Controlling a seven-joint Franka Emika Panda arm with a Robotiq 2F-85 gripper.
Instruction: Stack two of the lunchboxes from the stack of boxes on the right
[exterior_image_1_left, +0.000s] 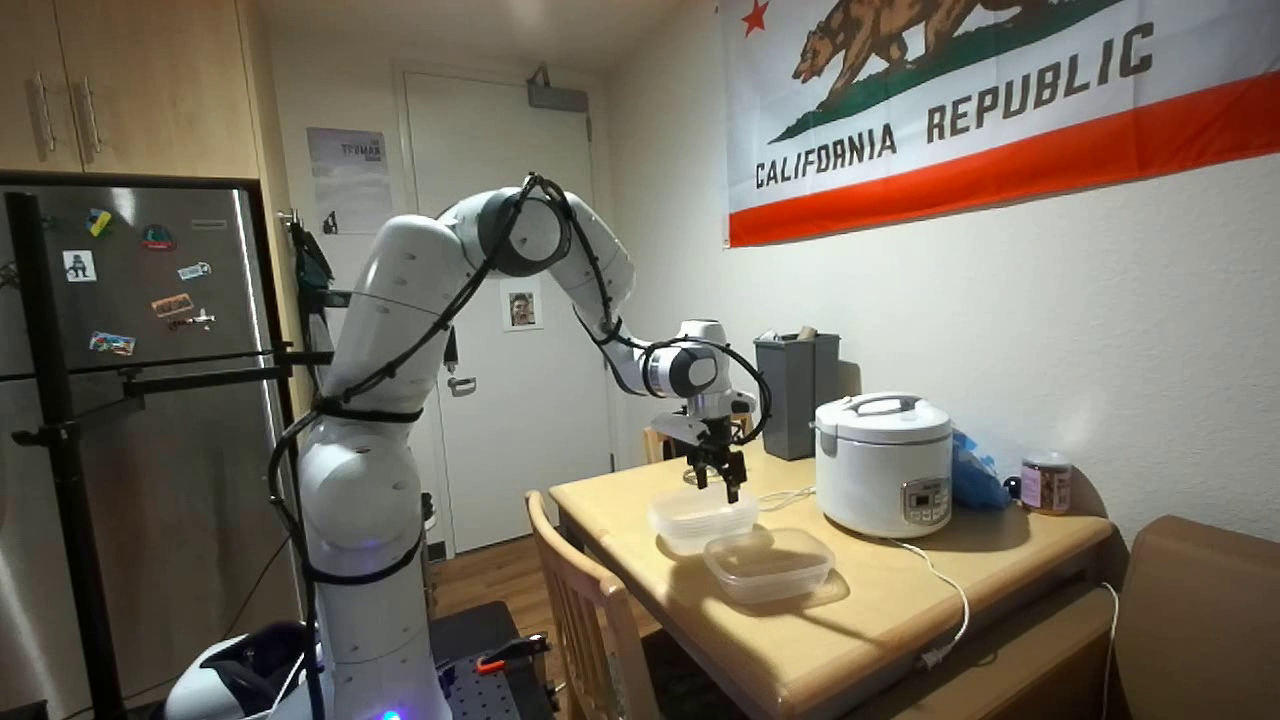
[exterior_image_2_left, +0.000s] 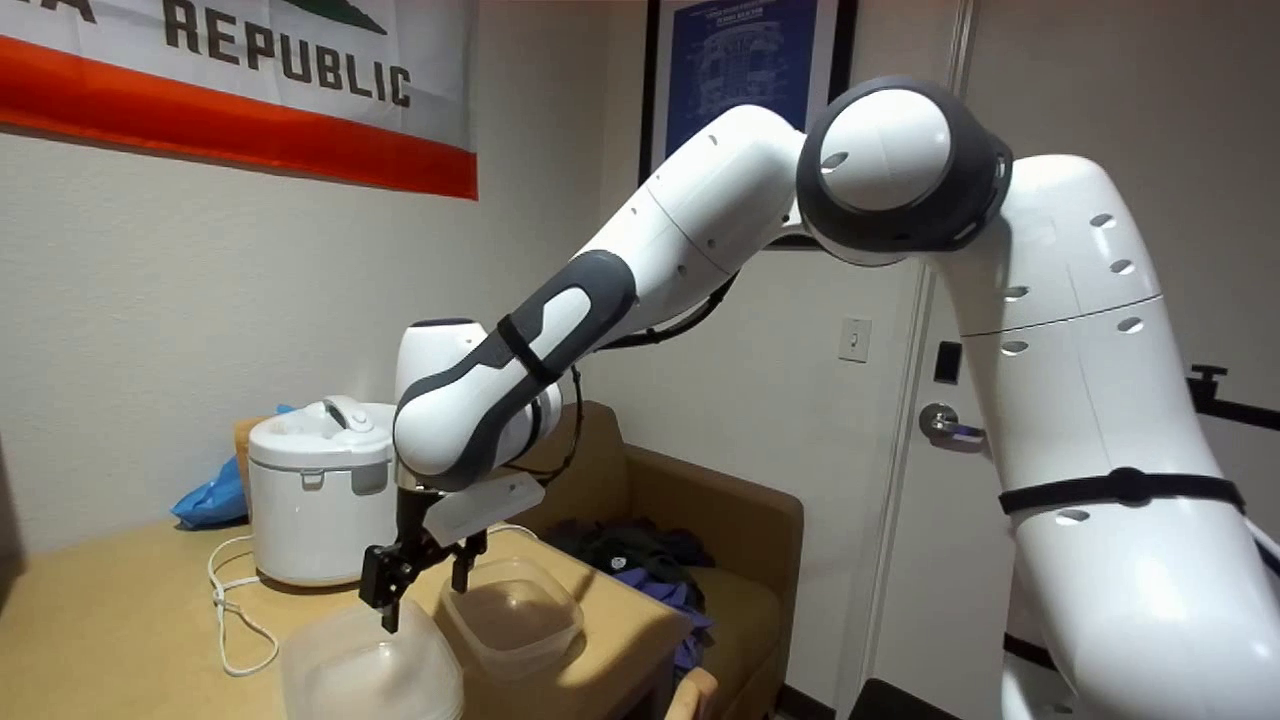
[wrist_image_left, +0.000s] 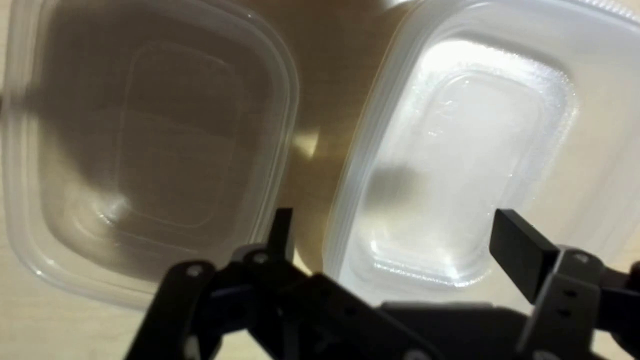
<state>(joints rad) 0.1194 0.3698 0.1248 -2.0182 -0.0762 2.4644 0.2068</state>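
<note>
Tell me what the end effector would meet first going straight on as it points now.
Likely the stack of lunchboxes below the open end effector, though the exact contact spot is unclear.

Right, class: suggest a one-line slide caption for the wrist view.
Seen past open fingers: a nested stack of translucent lunchboxes, with a separate lunchbox beside it.

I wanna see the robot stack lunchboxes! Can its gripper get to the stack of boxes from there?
Probably yes: the gripper hangs open above the stack of boxes, with nothing visible between them. The single lunchbox sits beside the stack, not over it.
</note>
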